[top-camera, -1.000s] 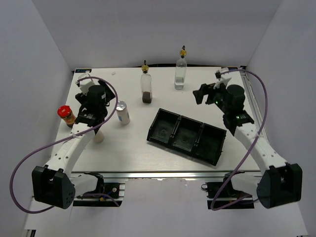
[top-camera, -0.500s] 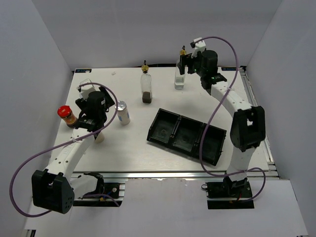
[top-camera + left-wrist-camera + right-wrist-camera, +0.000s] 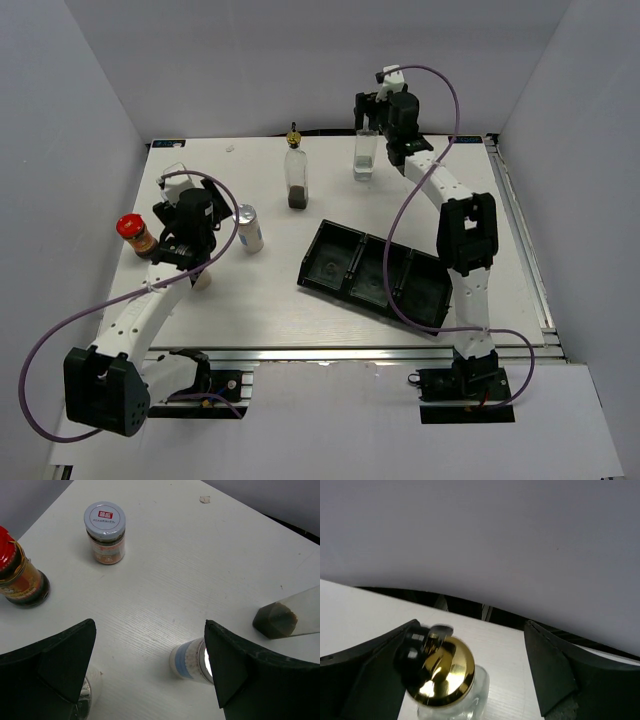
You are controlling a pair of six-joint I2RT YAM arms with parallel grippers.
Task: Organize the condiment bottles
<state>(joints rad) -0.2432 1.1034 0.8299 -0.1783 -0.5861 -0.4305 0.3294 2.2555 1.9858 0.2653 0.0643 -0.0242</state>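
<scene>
My left gripper (image 3: 186,248) (image 3: 149,625) is open and empty, well above the table between two silver-capped shakers (image 3: 192,661) (image 3: 86,698). One shaker (image 3: 248,228) stands right of it and the other (image 3: 200,278) just below it. The red-capped brown jar (image 3: 133,233) (image 3: 15,572) and the small pale-lidded jar (image 3: 105,531) stand beyond. A bottle with dark contents (image 3: 296,180) (image 3: 282,617) stands at the back centre. My right gripper (image 3: 368,108) (image 3: 470,627) is open around the gold top (image 3: 442,667) of the clear bottle (image 3: 365,155), with the top near the left finger.
The black three-compartment tray (image 3: 303,278) lies at an angle right of centre. White walls enclose the table at the back and both sides. The right arm stretches over the tray's right side to the back edge.
The right arm has swung from the right side of the table to the back, and its open jaws now stand around the clear bottle's gold top. The left arm has barely moved.
</scene>
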